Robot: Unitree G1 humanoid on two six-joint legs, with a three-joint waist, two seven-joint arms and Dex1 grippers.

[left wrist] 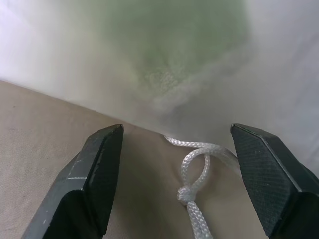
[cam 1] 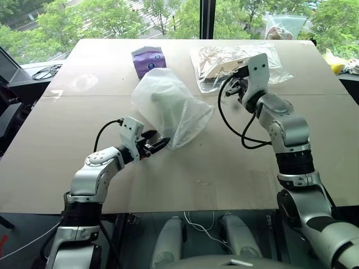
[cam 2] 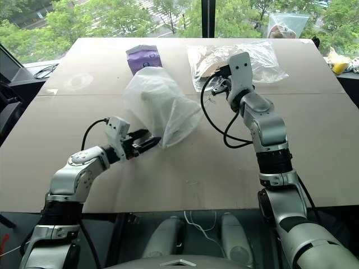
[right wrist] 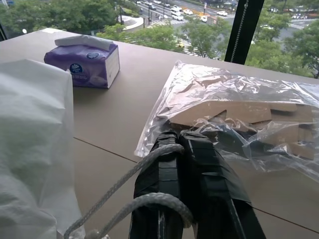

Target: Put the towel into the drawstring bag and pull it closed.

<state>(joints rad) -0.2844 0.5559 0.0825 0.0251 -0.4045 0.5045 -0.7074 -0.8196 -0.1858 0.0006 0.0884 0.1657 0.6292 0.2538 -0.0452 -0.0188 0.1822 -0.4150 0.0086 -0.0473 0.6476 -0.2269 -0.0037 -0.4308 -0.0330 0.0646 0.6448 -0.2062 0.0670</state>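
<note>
Tan table [cam 1: 67, 162] before windows with trees. Frame centre: drawstring bag [cam 1: 171, 106], translucent white, towel [left wrist: 184, 45] showing green inside it. Left pincer [cam 1: 155, 145], fingers apart, at the bag's lower edge, knotted cord loop [left wrist: 195, 179] between them. Right pincer [right wrist: 192, 199], upper right, clamped together on white cord. Upper frame: purple tissue pack [cam 1: 147, 59]; clear plastic bag [cam 1: 224, 61] of cardboard.

Bright window daylight; left wrist view blurred.
</note>
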